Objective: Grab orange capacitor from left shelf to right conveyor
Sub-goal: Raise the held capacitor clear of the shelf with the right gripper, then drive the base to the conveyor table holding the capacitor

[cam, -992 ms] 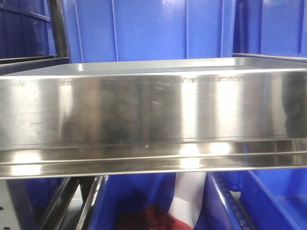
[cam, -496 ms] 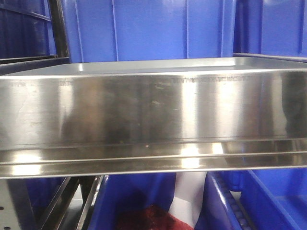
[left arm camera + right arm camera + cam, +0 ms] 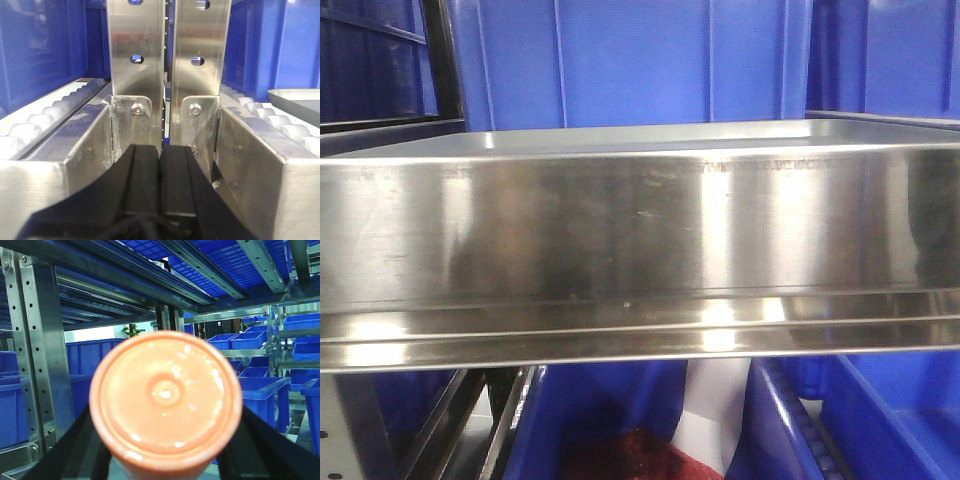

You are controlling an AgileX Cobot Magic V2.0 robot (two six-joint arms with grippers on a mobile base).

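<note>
Blue plastic bins (image 3: 265,405), perforated steel uprights (image 3: 42,365), white roller tracks (image 3: 25,134)

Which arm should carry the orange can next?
Right. The orange can is already held between its black jaws. The left jaws are shut on nothing, facing steel posts.

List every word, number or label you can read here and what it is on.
Nothing is legible anywhere.
Stamped line on the left shelf front lip: too faint to read.
Background dark sign in the right wrist view: too small to read.
End face of the orange capacitor: no print showing.
</note>
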